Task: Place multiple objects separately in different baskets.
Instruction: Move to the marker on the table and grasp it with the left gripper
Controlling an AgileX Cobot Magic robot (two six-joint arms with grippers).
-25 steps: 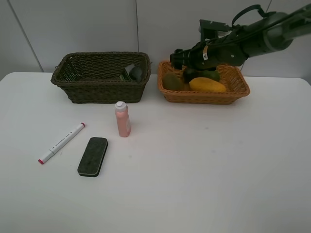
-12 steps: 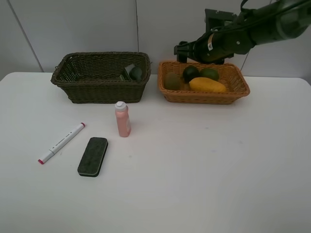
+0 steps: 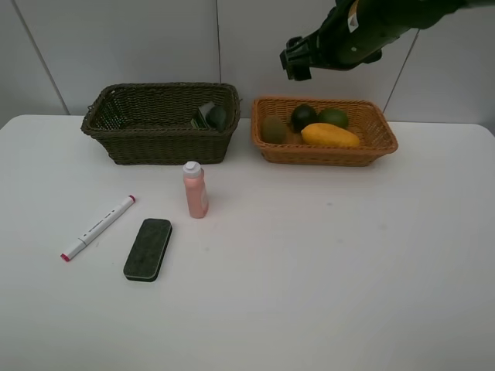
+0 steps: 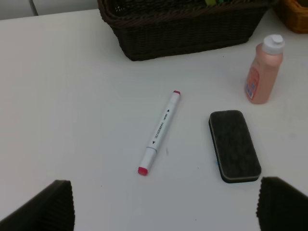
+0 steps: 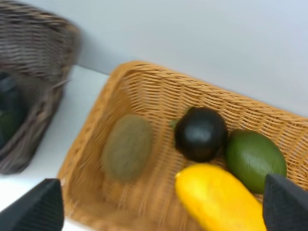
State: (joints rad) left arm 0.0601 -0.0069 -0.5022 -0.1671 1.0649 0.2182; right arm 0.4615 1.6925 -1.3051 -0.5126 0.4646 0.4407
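My left jaws hang wide open and empty above the marker [image 4: 160, 131] and eraser [image 4: 234, 146], which lie flat on the surface, near each other but apart; the marker is round and could roll off if I pinch it off-centre; the eraser is broad, so closing along its length would likely slip; the pink bottle [image 3: 195, 190] stands upright just in front of the dark basket [image 3: 158, 145], and a sideways brush from either arm would tip it; the green bottle [image 3: 210, 116] lies inside that basket; the tan basket [image 3: 325, 153] holds kiwi [image 3: 273, 129], mangosteen [image 3: 303, 117], lime [image 3: 334, 117] and mango [image 3: 330, 136]; my right jaws sit open and empty high above its back rim; sending them across for the pink bottle risks clipping a basket wall or meeting the left arm
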